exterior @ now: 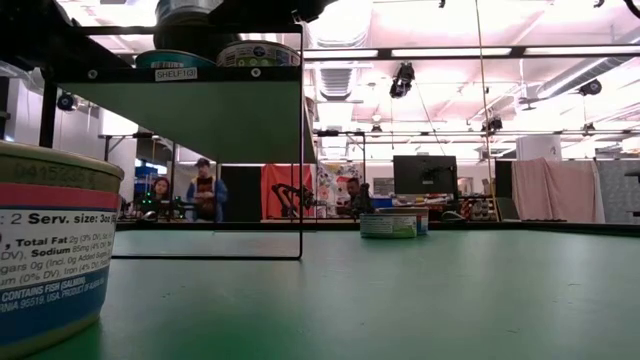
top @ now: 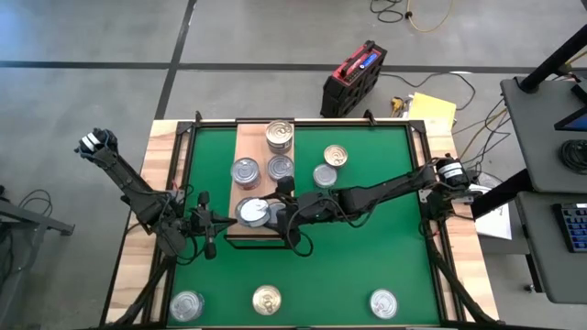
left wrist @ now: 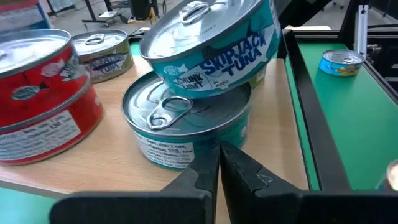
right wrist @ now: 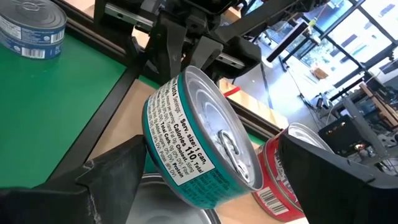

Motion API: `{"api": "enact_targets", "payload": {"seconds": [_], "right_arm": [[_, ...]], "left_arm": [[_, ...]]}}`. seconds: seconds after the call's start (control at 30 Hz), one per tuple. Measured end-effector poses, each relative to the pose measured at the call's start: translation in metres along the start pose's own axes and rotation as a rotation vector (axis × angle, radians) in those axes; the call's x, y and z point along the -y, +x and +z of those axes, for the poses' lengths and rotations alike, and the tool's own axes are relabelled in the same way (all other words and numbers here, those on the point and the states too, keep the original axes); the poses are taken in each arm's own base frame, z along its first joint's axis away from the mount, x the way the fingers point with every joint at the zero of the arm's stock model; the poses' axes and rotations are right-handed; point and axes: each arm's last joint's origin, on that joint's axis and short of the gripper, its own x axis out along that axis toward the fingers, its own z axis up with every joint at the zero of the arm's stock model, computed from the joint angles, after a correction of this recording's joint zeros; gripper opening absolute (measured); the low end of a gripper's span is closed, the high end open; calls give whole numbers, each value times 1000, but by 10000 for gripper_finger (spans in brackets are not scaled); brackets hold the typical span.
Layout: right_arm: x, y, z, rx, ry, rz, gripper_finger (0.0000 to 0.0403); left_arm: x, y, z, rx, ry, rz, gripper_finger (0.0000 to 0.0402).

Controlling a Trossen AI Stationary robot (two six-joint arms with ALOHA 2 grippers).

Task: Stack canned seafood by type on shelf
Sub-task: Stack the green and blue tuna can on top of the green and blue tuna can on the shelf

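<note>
Green mat covers my table, lab floor and cables beyond it, people seated far back in the low view. Wooden shelf lies on the mat's far left part. On it: a stack of tins at the far end, two silver-lidded tins mid-board and, and at the near end the teal tuna pair I am working on. Loose tins remain on the mat: two just right of the board, three along the near edge, one gold-lidded.

My right gripper reaches over the near end of the board, fingers spread wide on either side of the upper tuna tin. That tin sits tilted, one edge resting on the lower tuna tin, lid facing off to the side. I cannot tell whether my pads press it or just bracket it.

My left gripper is fully closed, holding nothing, parked just in front of the lower tin.

Risks, as I judge them:
- Biggest: tilted tin slides off the lower one and rolls off the board, since it is not seated flat.
- If I pull away now, a finger catches the rim and drags both tins.
- Red tin stands near; a slipping tin could knock it.
- Left fingertips close enough to nudge the lower tin.
</note>
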Motion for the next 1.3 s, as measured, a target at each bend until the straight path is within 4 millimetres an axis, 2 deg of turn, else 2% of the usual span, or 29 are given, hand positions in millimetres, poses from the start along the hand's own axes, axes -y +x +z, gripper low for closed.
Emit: {"api": "enact_targets", "payload": {"seconds": [0.37, 0.57, 0.7, 0.87, 1.0, 1.17, 1.3], "right_arm": [[-1, 0, -2, -24, -1, 9, 353], [-1, 0, -3, -27, -7, 11, 350], [-3, -2, -2, -35, -13, 21, 347], [-3, -7, 4, -19, -13, 22, 350], [0, -18, 14, 14, 9, 15, 342], [13, -41, 26, 18, 147, 26, 317], [18, -55, 26, -27, 266, 87, 253]], "left_arm": [[2, -1, 3, -7, -22, -51, 0], [9, -6, 26, -2, -9, -141, 0], [8, -10, 36, -29, 19, -126, 0], [5, -13, 39, -75, 1, -91, 0], [4, -12, 37, -80, -8, -79, 0], [3, -12, 35, -87, -1, -74, 0], [3, -12, 35, -91, 6, -72, 0]]}}
